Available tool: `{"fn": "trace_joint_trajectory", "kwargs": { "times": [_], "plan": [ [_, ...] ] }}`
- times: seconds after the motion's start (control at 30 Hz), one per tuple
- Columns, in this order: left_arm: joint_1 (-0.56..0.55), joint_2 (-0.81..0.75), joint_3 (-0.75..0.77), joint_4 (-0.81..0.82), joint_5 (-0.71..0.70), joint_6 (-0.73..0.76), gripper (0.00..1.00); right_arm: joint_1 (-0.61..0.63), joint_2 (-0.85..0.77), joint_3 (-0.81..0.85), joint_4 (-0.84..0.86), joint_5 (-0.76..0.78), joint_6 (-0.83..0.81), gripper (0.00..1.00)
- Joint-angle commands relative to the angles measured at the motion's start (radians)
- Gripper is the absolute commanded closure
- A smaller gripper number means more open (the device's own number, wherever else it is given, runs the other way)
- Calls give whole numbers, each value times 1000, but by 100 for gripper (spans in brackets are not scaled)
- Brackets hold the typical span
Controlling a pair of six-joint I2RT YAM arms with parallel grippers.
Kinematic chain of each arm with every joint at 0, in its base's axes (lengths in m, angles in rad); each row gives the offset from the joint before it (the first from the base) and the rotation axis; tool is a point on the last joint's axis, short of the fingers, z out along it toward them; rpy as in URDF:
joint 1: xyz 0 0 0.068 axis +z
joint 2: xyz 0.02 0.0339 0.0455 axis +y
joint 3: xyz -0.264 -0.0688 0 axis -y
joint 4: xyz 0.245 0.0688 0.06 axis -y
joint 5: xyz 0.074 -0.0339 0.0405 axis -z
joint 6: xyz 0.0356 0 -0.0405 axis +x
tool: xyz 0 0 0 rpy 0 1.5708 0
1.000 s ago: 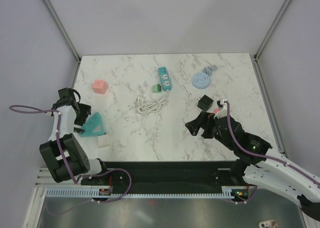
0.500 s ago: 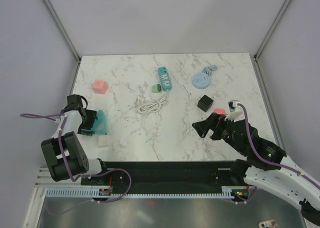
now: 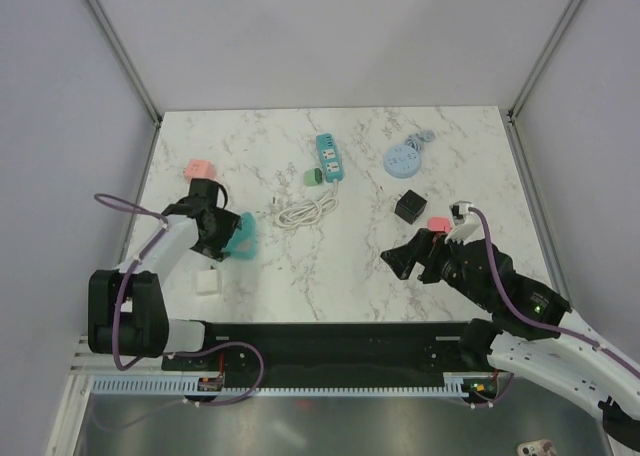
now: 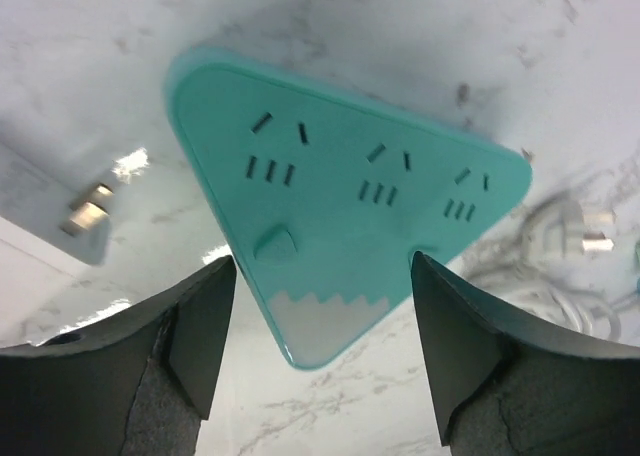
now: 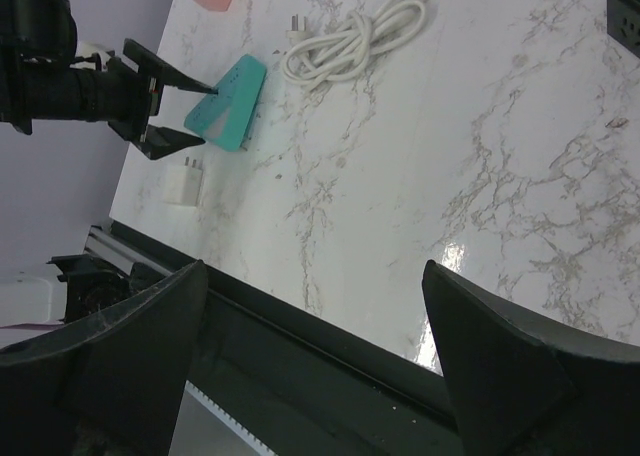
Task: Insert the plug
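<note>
A teal triangular power strip (image 3: pixel 244 239) lies on the marble at the left, sockets up (image 4: pixel 340 201). My left gripper (image 3: pixel 224 236) is open, and the strip's white-marked corner sits between its fingers (image 4: pixel 200 326) without touching either. A white adapter plug (image 3: pixel 208 281) lies just near of it, its prongs showing (image 4: pixel 88 206). My right gripper (image 3: pixel 411 260) hangs open and empty over the right side of the table (image 5: pixel 315 376). It looks across at the strip (image 5: pixel 228 104) and the left gripper (image 5: pixel 150 96).
A coiled white cable with a plug (image 3: pixel 305 211) lies in the middle, with a straight teal power strip (image 3: pixel 329 156) and a green piece (image 3: pixel 312 176) beyond it. A pink cube (image 3: pixel 197 168) is at the left. A black cube (image 3: pixel 409 206), a pink piece (image 3: pixel 438 223) and a blue disc (image 3: pixel 402 159) are on the right.
My left gripper has swung right from the table's left edge, and the teal triangular strip now lies further right with it. My right gripper barely moved.
</note>
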Motion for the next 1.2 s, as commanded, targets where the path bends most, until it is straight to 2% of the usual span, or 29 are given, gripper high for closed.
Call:
{"fn": "trace_joint_trajectory", "kwargs": {
  "times": [0.0,0.03,0.07,0.13,0.2,0.33,0.47,0.7,0.73,0.83,0.93,1.0,1.17],
  "plan": [
    [-79,-2,142,-24,-56,25,22,0,-17,27,0,-42,-20,4],
    [-85,-3,166,-107,-98,30,19,0,-23,27,-4,-43,-17,4],
    [-92,-11,197,-149,-118,8,6,0,-38,24,-6,-43,-17,3],
    [-92,-26,199,-220,-157,-6,2,1,-49,22,-6,-40,-17,4],
    [-92,-60,167,-242,-178,-7,2,0,-58,24,-7,-42,-18,4],
    [-72,-127,95,-390,-250,-194,4,0,-61,21,-14,-63,-23,4],
    [-21,-196,23,-437,-241,-263,9,-2,-44,22,-34,-69,-34,6],
    [28,-253,-45,-401,-276,-240,11,1,0,54,-72,-161,-84,7],
    [66,-249,-45,-385,-281,-211,11,0,-3,51,-73,-158,-84,7],
    [106,-200,-39,-311,-234,-121,12,0,-12,34,-54,-160,-72,7],
    [132,-124,-10,-332,-177,-81,13,1,17,53,-46,-183,-86,7],
    [138,-94,2,-398,-175,-128,13,0,39,70,-49,-186,-104,7],
    [137,-94,-48,-377,-154,-147,13,0,60,73,-40,-197,-113,7]
  ]
}}
